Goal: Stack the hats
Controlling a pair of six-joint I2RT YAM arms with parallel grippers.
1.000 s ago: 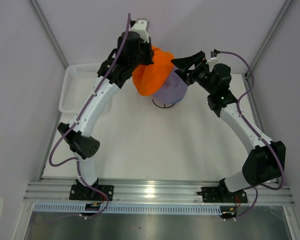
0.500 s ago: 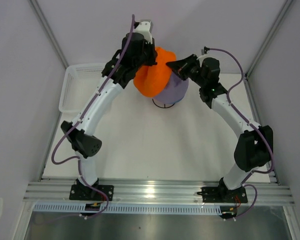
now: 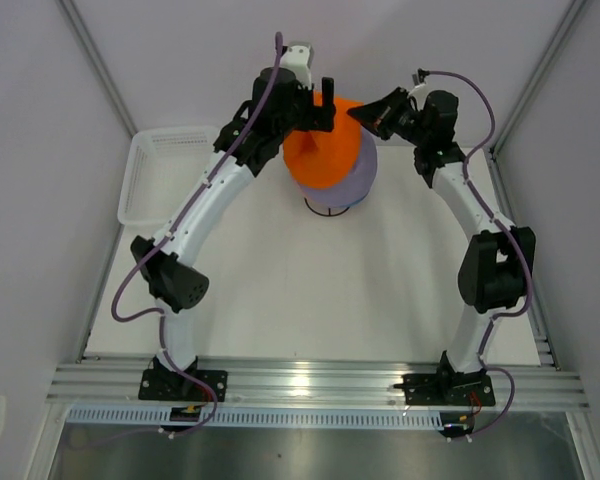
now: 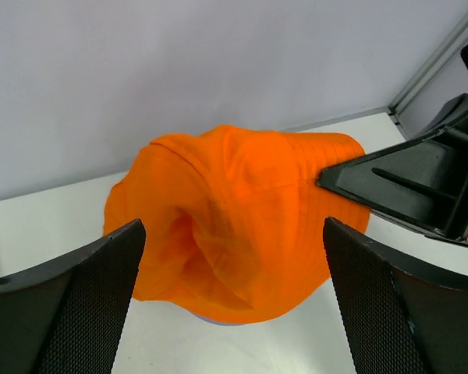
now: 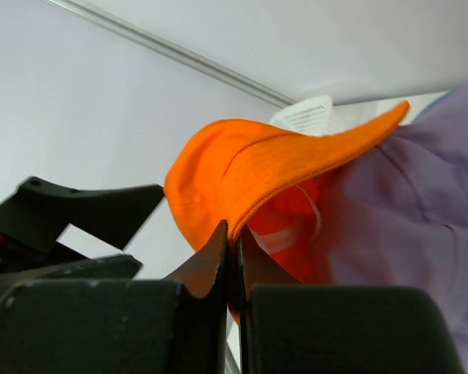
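Note:
A bright orange hat point(image 3: 325, 150) lies crumpled on top of a lavender hat point(image 3: 352, 186), both on the black wire stand point(image 3: 330, 209) at the back of the table. My left gripper point(image 3: 320, 104) hangs open at the orange hat's far left side. In the left wrist view its fingers straddle the orange hat point(image 4: 242, 210) without touching it. My right gripper point(image 3: 359, 115) is shut on the orange hat's brim at the right. The right wrist view shows the brim edge pinched between the fingertips point(image 5: 222, 234), with the lavender hat point(image 5: 409, 202) just under it.
A white mesh basket point(image 3: 165, 172) sits at the table's back left corner. The enclosure's grey back wall is close behind both grippers. The arms' bases are bolted to the aluminium rail point(image 3: 310, 380) at the near edge.
My left gripper has opened and let go of the orange hat. My right gripper closed on the hat's brim and moved toward the back; the hat now sits more squarely over the lavender one.

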